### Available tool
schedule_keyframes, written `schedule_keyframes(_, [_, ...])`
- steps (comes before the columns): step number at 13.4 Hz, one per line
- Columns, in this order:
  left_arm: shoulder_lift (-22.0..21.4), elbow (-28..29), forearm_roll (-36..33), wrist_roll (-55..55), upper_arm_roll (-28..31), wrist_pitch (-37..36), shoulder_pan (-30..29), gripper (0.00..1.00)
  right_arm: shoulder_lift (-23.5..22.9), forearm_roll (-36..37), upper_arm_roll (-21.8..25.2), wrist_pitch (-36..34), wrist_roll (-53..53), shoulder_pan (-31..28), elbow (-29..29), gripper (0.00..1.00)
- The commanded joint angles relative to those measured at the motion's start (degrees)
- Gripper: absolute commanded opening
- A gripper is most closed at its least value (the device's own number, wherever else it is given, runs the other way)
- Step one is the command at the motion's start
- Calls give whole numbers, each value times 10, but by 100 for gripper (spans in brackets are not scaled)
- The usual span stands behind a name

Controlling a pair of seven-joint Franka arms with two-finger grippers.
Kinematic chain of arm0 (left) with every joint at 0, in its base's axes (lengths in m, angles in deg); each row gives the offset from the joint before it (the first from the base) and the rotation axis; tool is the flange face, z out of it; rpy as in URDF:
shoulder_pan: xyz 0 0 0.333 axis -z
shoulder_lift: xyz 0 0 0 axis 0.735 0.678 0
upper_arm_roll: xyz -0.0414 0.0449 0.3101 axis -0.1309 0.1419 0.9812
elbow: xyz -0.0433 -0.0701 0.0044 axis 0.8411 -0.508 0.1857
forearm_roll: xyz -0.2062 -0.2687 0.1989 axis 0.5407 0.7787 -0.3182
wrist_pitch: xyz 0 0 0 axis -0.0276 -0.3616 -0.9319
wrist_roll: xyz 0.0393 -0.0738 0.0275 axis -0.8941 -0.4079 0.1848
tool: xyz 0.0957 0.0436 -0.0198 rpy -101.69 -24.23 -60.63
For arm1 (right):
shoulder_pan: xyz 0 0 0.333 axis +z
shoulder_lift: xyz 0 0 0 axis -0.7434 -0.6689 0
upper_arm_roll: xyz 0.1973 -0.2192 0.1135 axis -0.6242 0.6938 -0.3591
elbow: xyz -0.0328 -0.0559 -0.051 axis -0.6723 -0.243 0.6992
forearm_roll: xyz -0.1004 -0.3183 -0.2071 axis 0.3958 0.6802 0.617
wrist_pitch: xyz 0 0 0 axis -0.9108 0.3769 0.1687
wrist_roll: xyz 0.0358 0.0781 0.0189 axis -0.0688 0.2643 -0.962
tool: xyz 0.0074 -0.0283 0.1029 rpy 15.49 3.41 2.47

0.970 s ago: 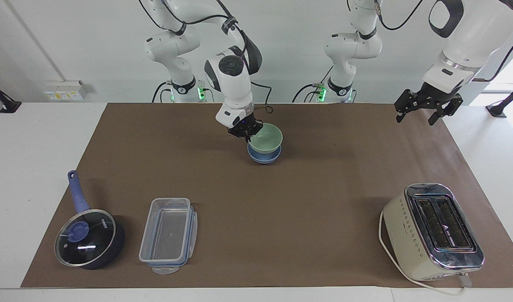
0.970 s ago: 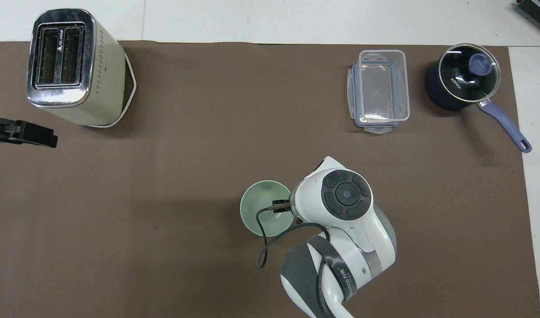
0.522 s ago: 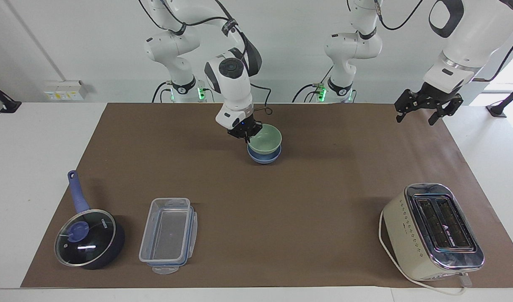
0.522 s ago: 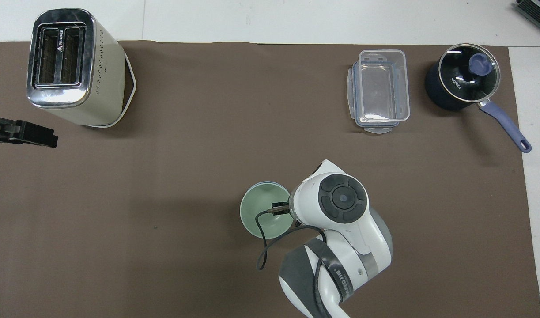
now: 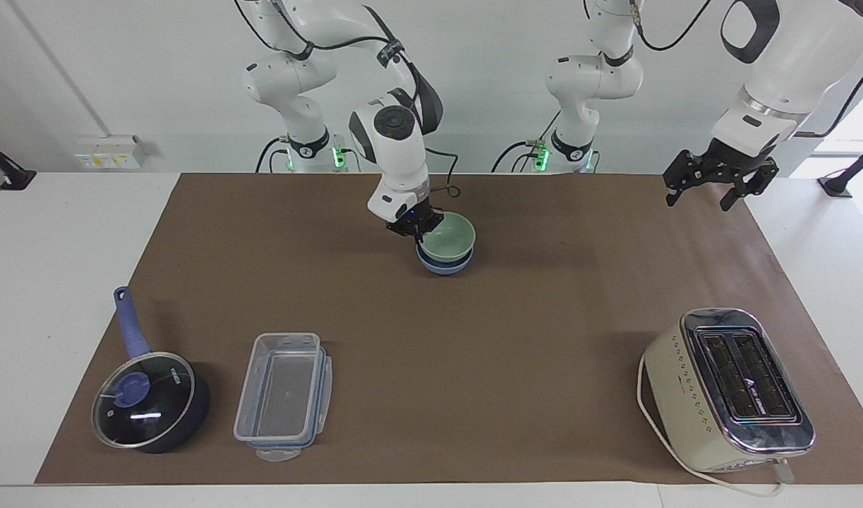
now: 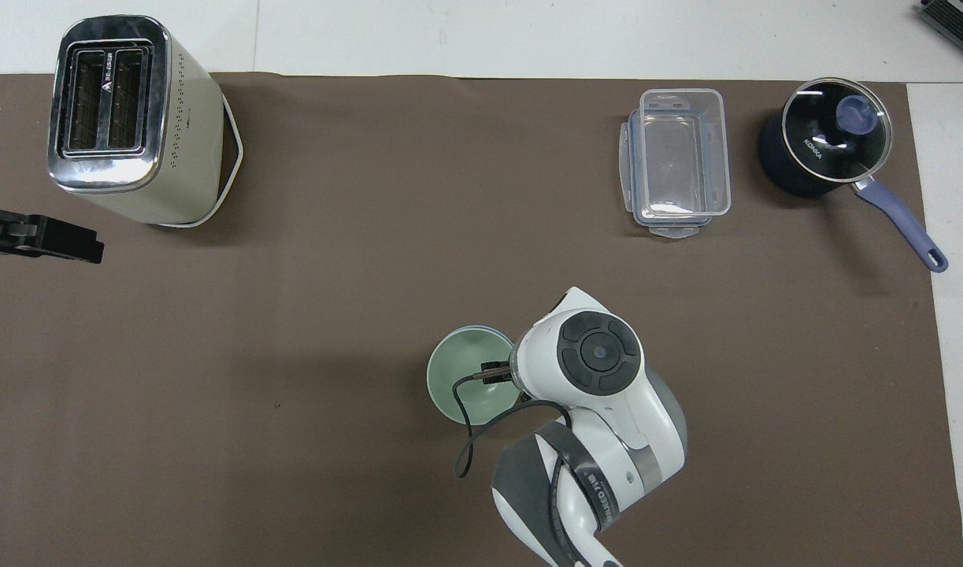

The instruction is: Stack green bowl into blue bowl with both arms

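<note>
The pale green bowl [image 5: 450,237] sits nested in the periwinkle-blue bowl [image 5: 442,266] on the brown mat, at mid-table near the robots. My right gripper [image 5: 416,231] is shut on the green bowl's rim, on the side toward the right arm's end. In the overhead view the green bowl [image 6: 459,379] covers nearly all of the blue bowl, and the right arm's wrist hides the gripper. My left gripper [image 5: 701,197] is open and empty, and waits raised over the mat's edge at the left arm's end; part of it shows in the overhead view [image 6: 44,239].
A cream toaster [image 5: 731,384] stands far from the robots at the left arm's end. A clear plastic container [image 5: 283,395] and a dark blue lidded saucepan [image 5: 149,402] sit far from the robots toward the right arm's end.
The right gripper has lowered the green bowl a little deeper into the blue bowl, and its wrist has shifted slightly. The left arm has not moved.
</note>
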Motion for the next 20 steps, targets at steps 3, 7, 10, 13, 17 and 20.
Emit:
schedule_keyframes(3, [-3, -5, -3, 2, -1, -7, 1, 100, -4, -8, 0, 16, 2, -2, 0, 12])
schedule_keyframes(7, [-3, -5, -3, 2, -2, -6, 1, 100, -15, -8, 0, 15, 1, -7, 24, 95])
schedule_keyframes(10, [-3, -5, -2, 2, -2, -6, 1, 100, 7, -4, 6, -12, 3, -21, 43, 100])
schedule_keyframes(13, [-3, -6, -2, 2, -5, -6, 1, 100, 45, 16, 8, -63, 21, -79, 69, 100])
schedule_keyframes(17, [-3, -5, -2, 2, -5, -6, 1, 100, 54, 76, 12, -169, 34, -136, 142, 100])
schedule_keyframes(20, [-3, -5, -2, 2, -5, -6, 1, 100, 71, 86, 12, -265, 34, -180, 214, 100])
